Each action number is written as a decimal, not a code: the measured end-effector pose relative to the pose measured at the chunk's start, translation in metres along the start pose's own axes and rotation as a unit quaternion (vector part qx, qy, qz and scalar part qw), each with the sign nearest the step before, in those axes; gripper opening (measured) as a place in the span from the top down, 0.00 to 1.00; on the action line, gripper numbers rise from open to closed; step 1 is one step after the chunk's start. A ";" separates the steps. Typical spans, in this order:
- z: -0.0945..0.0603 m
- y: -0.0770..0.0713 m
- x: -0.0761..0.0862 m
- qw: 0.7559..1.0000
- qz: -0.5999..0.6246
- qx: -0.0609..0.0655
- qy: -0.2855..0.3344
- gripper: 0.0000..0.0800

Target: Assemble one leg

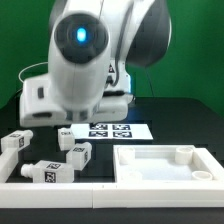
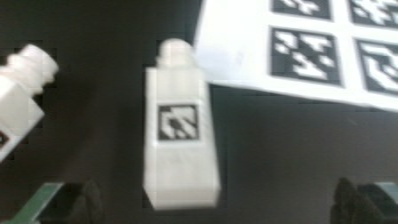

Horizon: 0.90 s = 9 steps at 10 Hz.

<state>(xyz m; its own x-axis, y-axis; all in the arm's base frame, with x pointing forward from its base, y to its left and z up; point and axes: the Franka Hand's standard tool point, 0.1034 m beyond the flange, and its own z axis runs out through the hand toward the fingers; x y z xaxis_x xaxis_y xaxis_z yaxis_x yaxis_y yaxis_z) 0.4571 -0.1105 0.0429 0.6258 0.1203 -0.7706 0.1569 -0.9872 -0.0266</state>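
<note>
In the wrist view a leg (image 2: 178, 120) lies flat on the black table, a white block with a square tag on its upper face and a narrow peg end. My gripper (image 2: 210, 205) is open and hangs over it. The dark fingertips (image 2: 54, 202) stand wide apart, and the leg's blunt end lies between them, nearer one finger. A second leg (image 2: 25, 85) lies beside it. In the exterior view the arm's body hides the fingers. There, one leg (image 1: 75, 151) lies under the arm and three more legs (image 1: 15, 142) (image 1: 45, 172) lie toward the exterior view's left.
The marker board (image 1: 112, 130) (image 2: 329, 45) lies close beside the leg under the gripper. The large white tray-shaped part (image 1: 166, 178) sits at the exterior view's right front. A white rail (image 1: 50, 190) runs along the front edge. The white arm base (image 1: 40, 100) stands behind.
</note>
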 end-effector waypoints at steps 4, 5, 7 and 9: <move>0.011 0.000 0.000 1.000 0.004 0.000 0.005 0.19; 0.025 0.002 -0.001 1.000 0.007 0.003 -0.005 0.19; 0.047 0.003 -0.003 1.000 0.011 0.007 -0.024 0.19; 0.049 0.003 -0.002 1.000 0.011 0.007 -0.025 0.33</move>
<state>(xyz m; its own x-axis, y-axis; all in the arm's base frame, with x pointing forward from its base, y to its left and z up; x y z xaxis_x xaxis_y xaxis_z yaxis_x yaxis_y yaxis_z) 0.4188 -0.1184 0.0131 0.5901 0.0927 -0.8020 0.1329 -0.9910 -0.0168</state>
